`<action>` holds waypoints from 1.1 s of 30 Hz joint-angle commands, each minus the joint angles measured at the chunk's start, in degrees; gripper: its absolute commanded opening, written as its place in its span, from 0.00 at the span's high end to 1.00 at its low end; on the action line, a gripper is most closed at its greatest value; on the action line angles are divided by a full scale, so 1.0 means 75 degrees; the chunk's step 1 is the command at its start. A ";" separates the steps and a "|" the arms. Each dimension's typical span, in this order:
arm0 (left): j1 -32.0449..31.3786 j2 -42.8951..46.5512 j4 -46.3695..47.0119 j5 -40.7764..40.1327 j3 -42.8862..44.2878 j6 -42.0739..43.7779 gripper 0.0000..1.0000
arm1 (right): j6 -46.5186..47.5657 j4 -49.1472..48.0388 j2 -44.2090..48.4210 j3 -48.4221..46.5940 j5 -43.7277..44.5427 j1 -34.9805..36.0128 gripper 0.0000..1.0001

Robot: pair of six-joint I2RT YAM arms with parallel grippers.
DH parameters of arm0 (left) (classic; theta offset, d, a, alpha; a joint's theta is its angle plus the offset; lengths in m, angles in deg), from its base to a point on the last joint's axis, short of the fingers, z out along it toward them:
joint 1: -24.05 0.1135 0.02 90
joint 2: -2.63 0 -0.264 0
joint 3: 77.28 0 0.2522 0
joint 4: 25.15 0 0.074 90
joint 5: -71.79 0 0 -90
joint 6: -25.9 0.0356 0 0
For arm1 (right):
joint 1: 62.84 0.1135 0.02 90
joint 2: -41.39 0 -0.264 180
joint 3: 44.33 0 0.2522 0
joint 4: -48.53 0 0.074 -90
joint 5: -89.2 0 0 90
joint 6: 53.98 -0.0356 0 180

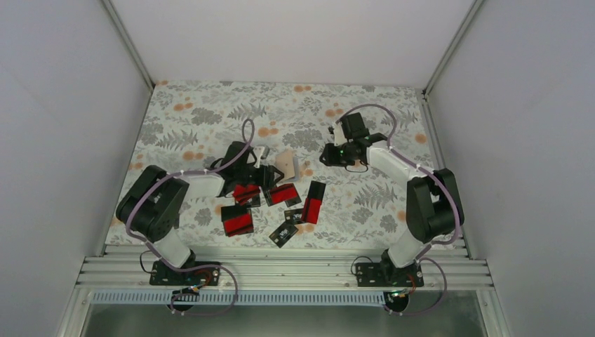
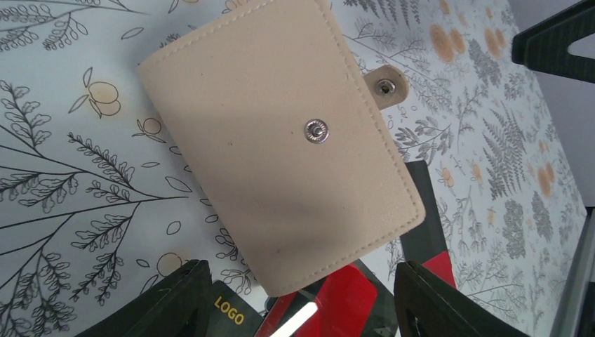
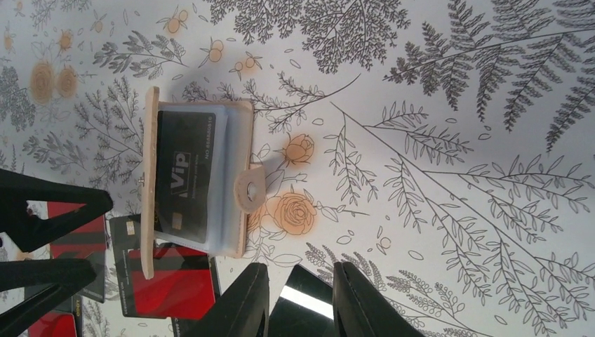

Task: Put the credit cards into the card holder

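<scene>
Loading looks barely begun: one VIP card (image 3: 186, 175) sits in the card holder (image 3: 228, 168); right hand (image 3: 300, 274) is empty above the table, left hand (image 2: 300, 268) released, many credit cards (image 1: 283, 194) lie loose.

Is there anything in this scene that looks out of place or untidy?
Yes. The card holder is half open, its snap tab unfastened and sticking out, with one black VIP card showing inside. The remaining credit cards are scattered beside it, some overlapping at odd angles, not stacked.
</scene>
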 commanded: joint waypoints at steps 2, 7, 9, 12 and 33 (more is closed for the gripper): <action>-0.0192 -0.0345 -0.0033 -0.0256 0.0293 0.0191 0.37 | 0.0125 0.0049 -0.0314 -0.0017 -0.0311 0.0016 0.74; -0.0306 -0.0595 -0.0385 -0.0703 0.0637 0.0285 0.42 | 0.0215 -0.0086 -0.0768 -0.0167 -0.0837 0.0263 0.74; -0.0308 -0.0666 -0.0445 -0.0782 0.0738 0.0303 0.44 | 0.0228 -0.0118 -0.0932 -0.0265 -0.0929 0.0369 0.74; -0.0344 -0.0780 -0.0475 -0.0794 0.0852 0.0318 0.47 | 0.0217 -0.0122 -0.1124 -0.0431 -0.0983 0.0462 0.75; -0.0437 -0.1359 -0.1019 -0.1177 0.1438 0.0561 0.60 | 0.0297 0.0218 -0.2009 -0.1388 -0.0697 0.0680 0.81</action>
